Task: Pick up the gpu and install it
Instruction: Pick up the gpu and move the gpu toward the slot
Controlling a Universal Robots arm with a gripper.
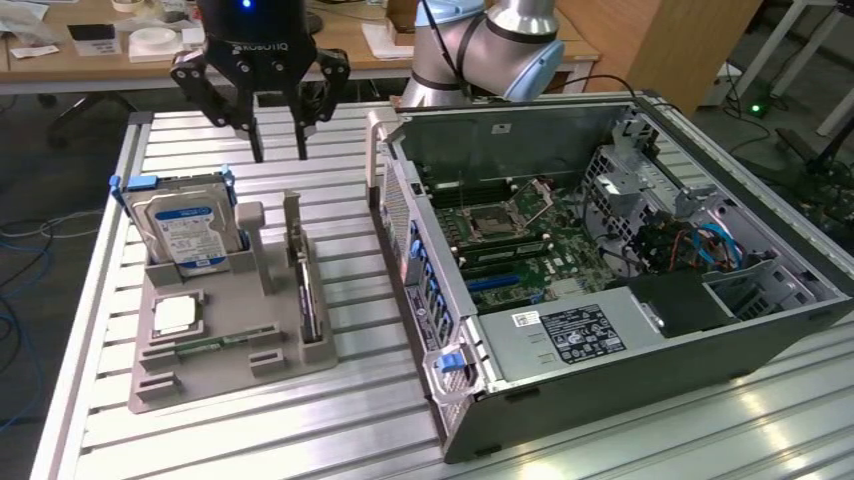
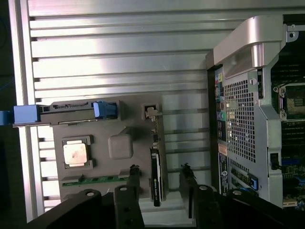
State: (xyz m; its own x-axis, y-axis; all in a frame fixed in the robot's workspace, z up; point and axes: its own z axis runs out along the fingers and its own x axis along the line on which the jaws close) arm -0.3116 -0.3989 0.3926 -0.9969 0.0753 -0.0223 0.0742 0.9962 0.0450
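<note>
Hand [image 1: 279, 153] (ROBOTIQ-branded), agape and empty, above the edge-on gpu [image 2: 156, 183].

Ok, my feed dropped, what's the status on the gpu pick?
Gripper open, empty, above the holder. Gpu edge-on in its slot. Nothing blocking it.

Black claw [image 1: 280, 152] with white Robotiq lettering and a blue light; silver-grey arm [image 1: 497, 42], pale blue joint caps.
</note>
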